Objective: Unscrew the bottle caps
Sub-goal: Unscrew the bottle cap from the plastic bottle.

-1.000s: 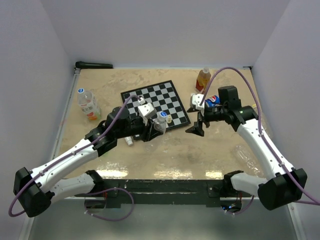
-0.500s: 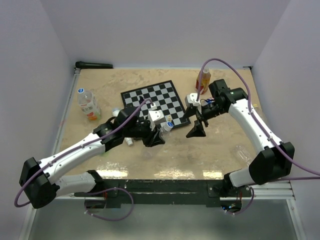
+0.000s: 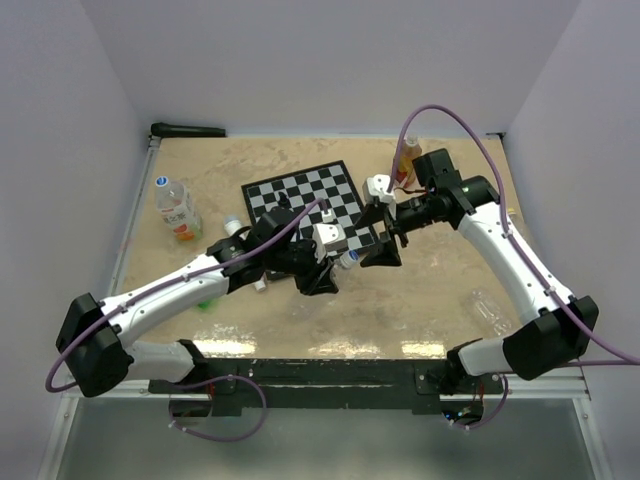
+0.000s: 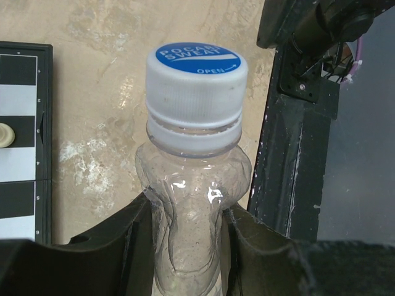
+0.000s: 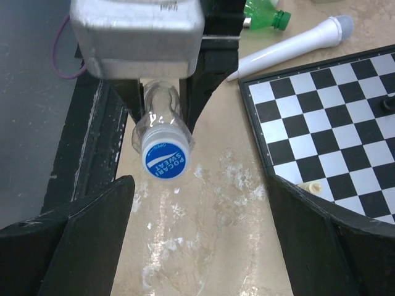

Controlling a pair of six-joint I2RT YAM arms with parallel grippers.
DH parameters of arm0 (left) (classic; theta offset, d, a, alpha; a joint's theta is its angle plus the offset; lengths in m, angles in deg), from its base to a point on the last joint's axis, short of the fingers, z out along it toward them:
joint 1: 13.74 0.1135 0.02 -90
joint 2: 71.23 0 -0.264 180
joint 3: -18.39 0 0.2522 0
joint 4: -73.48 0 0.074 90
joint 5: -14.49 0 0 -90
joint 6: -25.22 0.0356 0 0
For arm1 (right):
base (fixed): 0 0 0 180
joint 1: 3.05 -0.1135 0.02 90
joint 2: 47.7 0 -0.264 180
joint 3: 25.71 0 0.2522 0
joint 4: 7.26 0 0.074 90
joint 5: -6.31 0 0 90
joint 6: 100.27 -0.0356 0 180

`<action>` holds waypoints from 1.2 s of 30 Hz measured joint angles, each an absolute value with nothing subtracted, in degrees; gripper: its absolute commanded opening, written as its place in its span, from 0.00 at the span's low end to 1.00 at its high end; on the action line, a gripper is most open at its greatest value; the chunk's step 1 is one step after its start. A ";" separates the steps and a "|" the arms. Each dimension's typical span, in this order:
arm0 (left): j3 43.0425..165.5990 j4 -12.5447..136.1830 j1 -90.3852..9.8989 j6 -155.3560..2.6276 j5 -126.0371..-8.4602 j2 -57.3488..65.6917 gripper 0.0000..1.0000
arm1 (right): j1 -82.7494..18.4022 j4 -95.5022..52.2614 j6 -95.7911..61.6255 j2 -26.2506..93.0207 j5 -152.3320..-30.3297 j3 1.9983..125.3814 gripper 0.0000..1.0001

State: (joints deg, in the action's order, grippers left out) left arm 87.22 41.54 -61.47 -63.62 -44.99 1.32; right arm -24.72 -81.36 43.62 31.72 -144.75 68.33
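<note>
Surface (image 3: 420, 310): tan and mottled, spread beneath both claws.
Chessboard (image 3: 300, 195): black and white, lying flat just beyond the left claw and to the left of the right claw.
Left claw (image 4: 188, 246): clamped on a clear bottle, one black finger pressing each side just below the neck; in the top view it (image 3: 325, 262) points toward the right claw.
Right claw (image 5: 197, 246): fingers spread wide apart and holding nothing, facing the left claw head on (image 3: 385, 245).
Clear bottle (image 4: 191, 185): held off the surface in the left claw, its top aimed at the right claw.
Orange-labelled bottle (image 3: 175, 208): upright, well to the left of the left claw.
White microphone (image 5: 290, 46): lying by the chessboard's edge, beyond the left claw as the right claw sees it.
Cap (image 4: 196, 77): white and ribbed with a blue printed top, on the clear bottle's neck; it (image 5: 165, 160) sits ahead of the right claw's open gap, touching neither finger.
Cream chess piece (image 5: 308, 185): on the chessboard's edge, near the right claw's finger.
</note>
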 measured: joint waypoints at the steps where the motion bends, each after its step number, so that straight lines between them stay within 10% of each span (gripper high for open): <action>1: 87.33 41.43 -61.47 -63.59 -44.86 1.54 0.00 | -24.91 -80.66 42.70 31.72 -144.77 68.41 0.86; 15: 88.64 40.67 -61.47 -63.40 -45.18 2.28 0.00 | -29.77 -76.97 36.28 31.74 -144.16 68.39 0.38; 27: 88.68 39.68 -61.45 -62.98 -47.39 2.28 0.00 | -30.49 -77.58 36.36 32.84 -141.77 68.39 0.45; 33: 88.68 39.51 -61.45 -62.63 -47.94 2.28 0.01 | -30.55 -78.00 36.28 32.90 -141.62 68.39 0.06; 36: 88.68 39.29 -61.45 -62.61 -48.11 2.28 0.35 | -30.55 -78.30 37.06 32.90 -141.62 68.39 0.00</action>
